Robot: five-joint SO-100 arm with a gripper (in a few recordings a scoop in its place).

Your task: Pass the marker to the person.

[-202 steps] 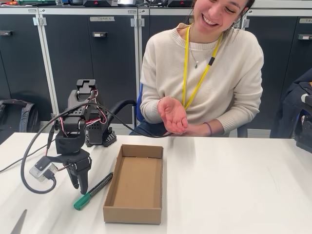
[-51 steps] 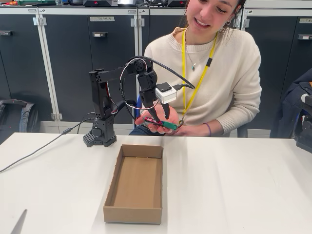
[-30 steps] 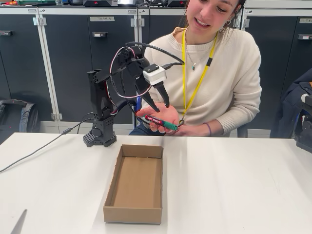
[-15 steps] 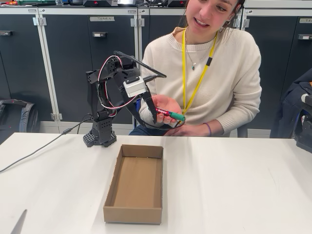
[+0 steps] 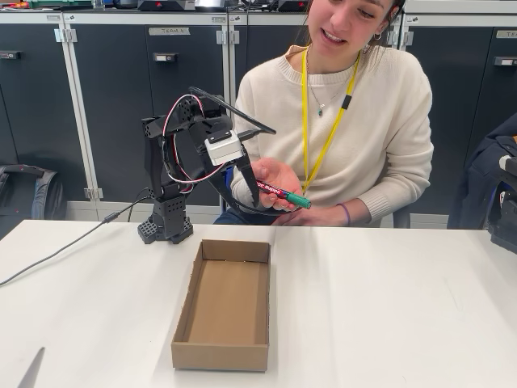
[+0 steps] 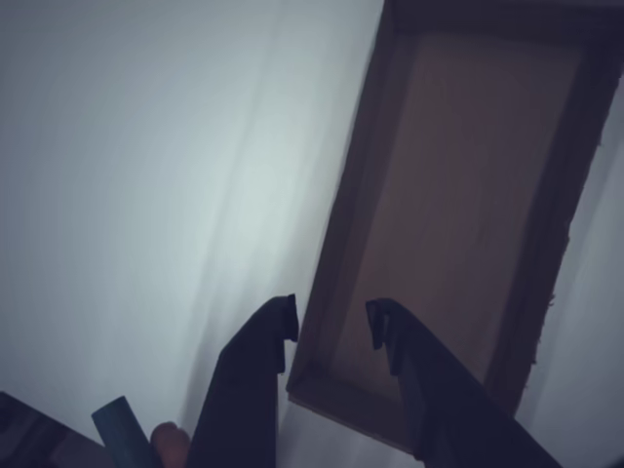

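My gripper (image 6: 333, 327) spread, empty, above cardboard box (image 5: 223, 303). Marker (image 5: 283, 194) in person's hand (image 5: 273, 179), just beside my fingers. Risk: arm swing clips hand, marker drops.

Dark grey cabinets (image 5: 121, 105) behind — white table (image 5: 388, 307), even indoor light

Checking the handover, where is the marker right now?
In the fixed view the marker sits in the person's hand, right of the open gripper and above the table's far edge, behind the cardboard box.
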